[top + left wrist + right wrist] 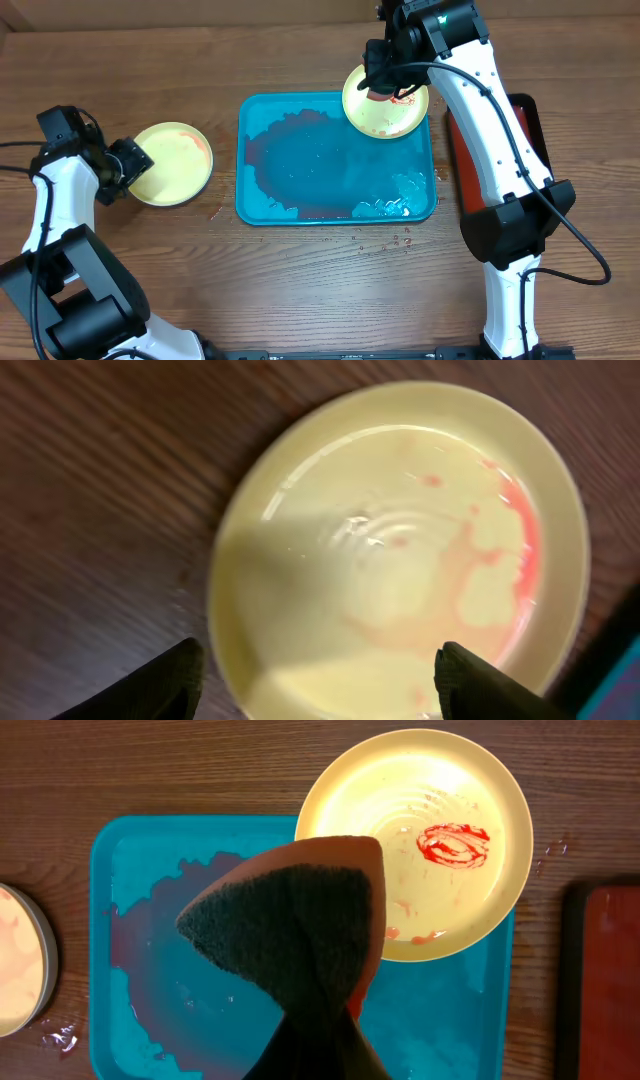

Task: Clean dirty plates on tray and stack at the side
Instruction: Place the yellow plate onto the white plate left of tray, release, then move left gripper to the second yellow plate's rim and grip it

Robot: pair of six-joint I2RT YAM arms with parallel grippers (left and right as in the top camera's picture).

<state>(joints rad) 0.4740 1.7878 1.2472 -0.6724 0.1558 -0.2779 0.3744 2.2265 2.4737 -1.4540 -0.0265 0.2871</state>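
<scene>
From above we see the blue tray (pixel 300 150) in the middle of the wooden surface (pixel 150 60). It is wet, with a dark puddle inside. One yellow plate (pixel 388 118) sits on the tray's far right corner, and its rim sticks out over the tray's edge. The right pincer (pixel 380 85) is over this plate. The other plate (pixel 175 165) lies on the surface left of the tray, near it but not touching. It is pale yellow with a pink smear on the side toward the tray. The left pincer (pixel 138 160) is at that plate's edge away from the tray. A red tray (pixel 462 150) lies right of the blue tray, mostly behind the right arm. Small red spots (pixel 385 240) dot the surface in front of the blue tray.

From the left wrist we look down on the other plate. It is shiny and wet, with a pink streak along one rim. The left pincer's two dark fingertips (pixel 150 685) stand wide apart and hold nothing.

From the right wrist we see the right pincer squeezed together on a folded sponge (pixel 290 940), orange with a dark grey rough side. The sponge hangs over the tray. The yellow plate on the tray's corner has a bright red sauce scribble (pixel 455 845) in its cream middle.
</scene>
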